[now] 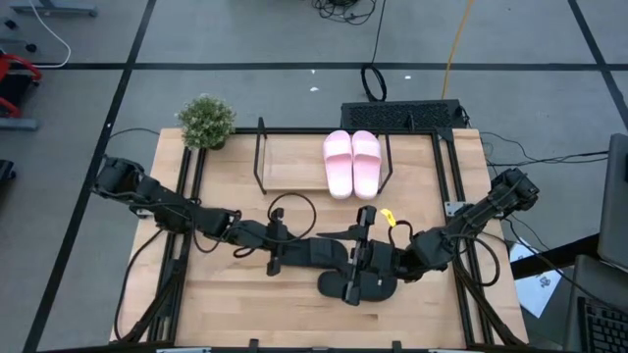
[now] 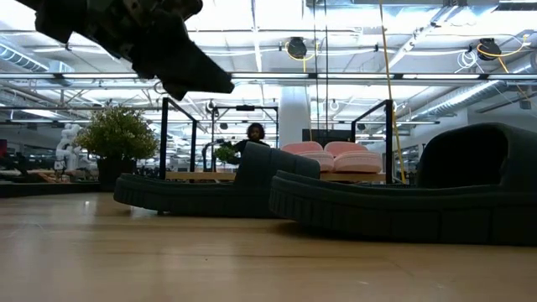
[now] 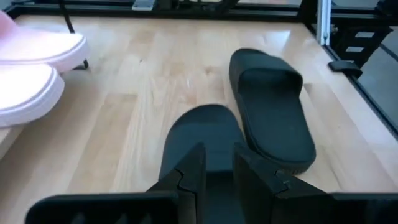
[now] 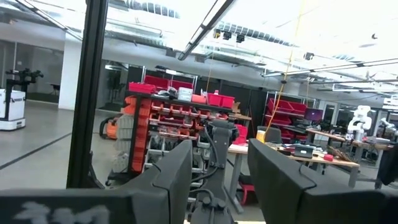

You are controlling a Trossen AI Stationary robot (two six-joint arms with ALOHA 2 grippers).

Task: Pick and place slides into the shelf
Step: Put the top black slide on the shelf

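Note:
Two pale pink slides stand side by side, soles down, on the right part of the shelf's wooden board. Two black slides lie soles down on the table in front of it. One is straight ahead of my left gripper. The other lies beside it, nearer the front edge. My left gripper hangs above the first black slide, behind its strap, slanting down toward the table's right, fingers a little apart. My right gripper is open, raised high and empty.
A potted plant stands at the table's far left corner beside the shelf. A cable loop lies between the shelf and my left arm. The board left of the pink slides is bare. A person is far off in the room.

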